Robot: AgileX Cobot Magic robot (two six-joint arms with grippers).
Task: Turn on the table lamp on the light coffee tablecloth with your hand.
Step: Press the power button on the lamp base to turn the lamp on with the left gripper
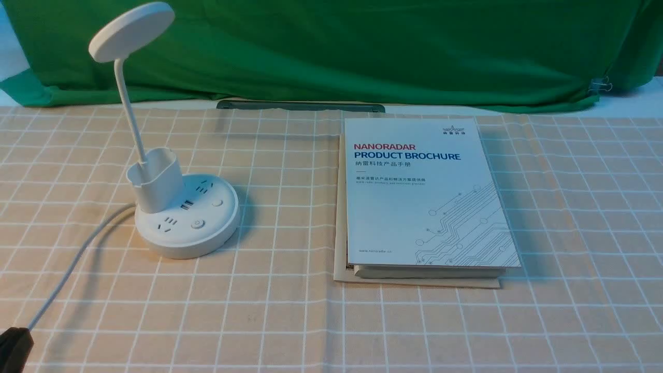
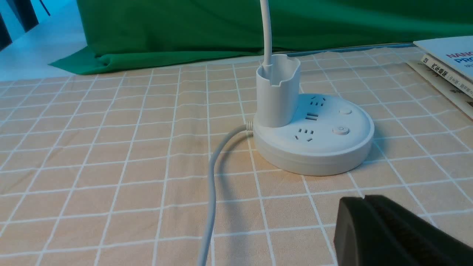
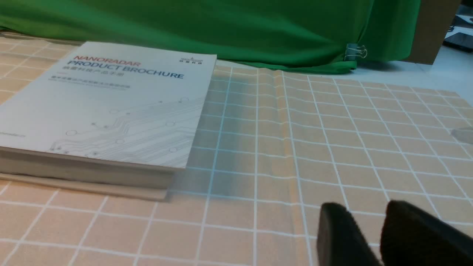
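Observation:
The white table lamp [image 1: 186,223] stands at the left on the light coffee tablecloth [image 1: 290,321], with disc head [image 1: 131,31], thin neck, cup holder [image 1: 155,178] and round base with sockets and two buttons [image 1: 197,224]. Its white cord [image 1: 67,274] runs toward the near left. The lamp's light looks off. My left gripper [image 2: 364,199] is shut and empty, low over the cloth, short of the lamp base [image 2: 314,144]; its tip shows in the front view's bottom left corner [image 1: 13,344]. My right gripper [image 3: 364,210] is slightly open and empty over bare cloth.
A white "Nanoradar Product Brochure" book [image 1: 427,191] lies on other books right of centre; it also shows in the right wrist view [image 3: 107,107]. A green backdrop cloth [image 1: 362,46] hangs at the back, with a dark flat bar [image 1: 300,106] below it.

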